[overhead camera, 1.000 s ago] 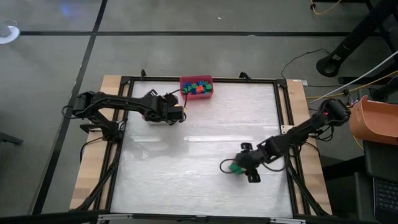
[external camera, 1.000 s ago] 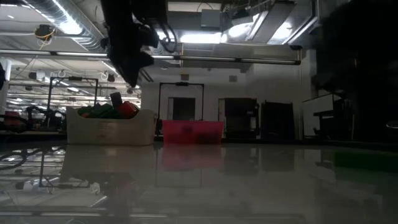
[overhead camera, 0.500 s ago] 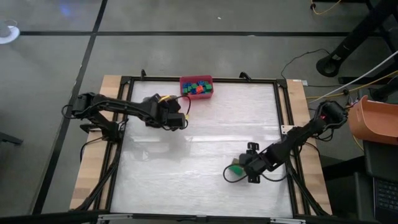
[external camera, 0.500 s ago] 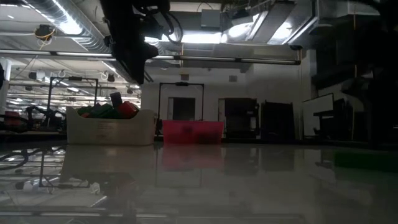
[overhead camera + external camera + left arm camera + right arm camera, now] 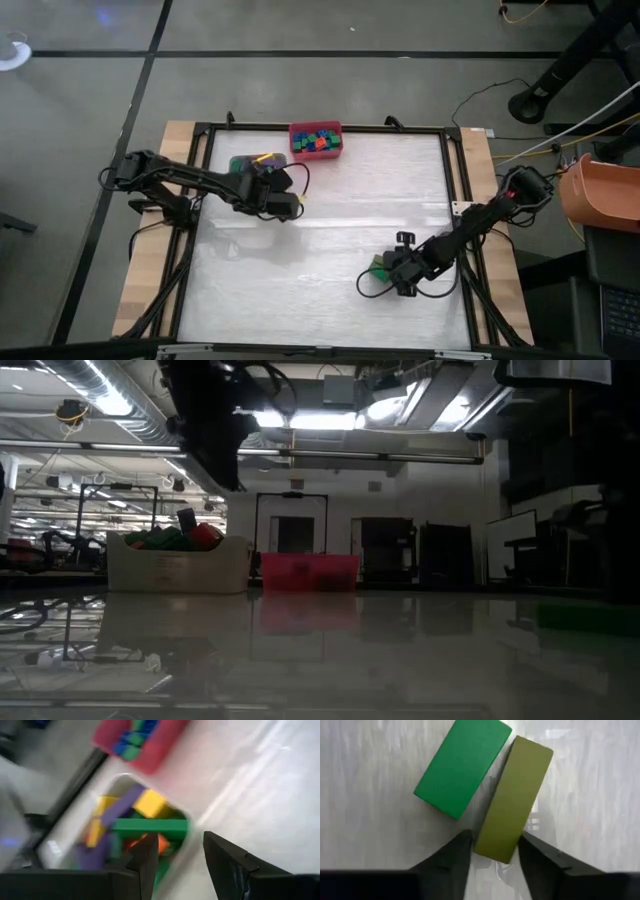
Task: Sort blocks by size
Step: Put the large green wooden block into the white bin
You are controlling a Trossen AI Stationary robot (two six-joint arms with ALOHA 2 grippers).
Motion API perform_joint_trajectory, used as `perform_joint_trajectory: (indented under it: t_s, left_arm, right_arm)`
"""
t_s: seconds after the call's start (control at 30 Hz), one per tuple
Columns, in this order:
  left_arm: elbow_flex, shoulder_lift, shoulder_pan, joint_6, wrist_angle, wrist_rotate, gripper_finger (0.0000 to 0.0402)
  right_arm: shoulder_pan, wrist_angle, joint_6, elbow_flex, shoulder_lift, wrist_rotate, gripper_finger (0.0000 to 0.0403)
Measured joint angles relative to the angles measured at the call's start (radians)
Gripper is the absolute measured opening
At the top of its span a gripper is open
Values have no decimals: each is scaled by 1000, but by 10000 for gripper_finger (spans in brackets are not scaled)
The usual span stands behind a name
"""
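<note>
Right end effector (image 5: pixel 492 851) narrow, straddling the olive block (image 5: pixel 513 799) lying on the desk (image 5: pixel 330 215). Green block (image 5: pixel 462 766) is close beside it; closing could drag both. Left end effector (image 5: pixel 176 855) part-open, empty.

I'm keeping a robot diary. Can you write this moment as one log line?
right gripper: fingers around olive block, green block beside | left gripper: empty, above white bin

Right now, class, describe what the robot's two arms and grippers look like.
Both arms are black, jointed and slim, with cables looping beside them. The left gripper and right gripper each end in two dark, wedge-shaped fingers. No markings are visible.
</note>
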Motion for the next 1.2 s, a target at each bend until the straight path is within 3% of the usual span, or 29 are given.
perform_joint_trajectory:
  t_s: [0.13, 0.4, 0.63, 0.87, 1.2]
  left_arm:
    - [0, 0, -33, 4, 113, 94, 143]
    - [0, 0, -86, 4, 374, 191, 143]
    - [-5, 0, -109, -80, 541, 228, 143]
    - [-52, 12, -109, -217, 653, 291, 143]
    - [-53, 110, -109, -269, 783, 353, 143]
  right_arm:
    - [-1, 0, -8, -1, 1, 37, 92]
    - [-2, 93, -82, -6, 6, 137, 93]
    - [-3, 182, -135, -6, 6, 307, 101]
    - [-11, 387, -350, -6, 6, 559, 103]
    - [-99, 674, -683, -5, 5, 574, 102]
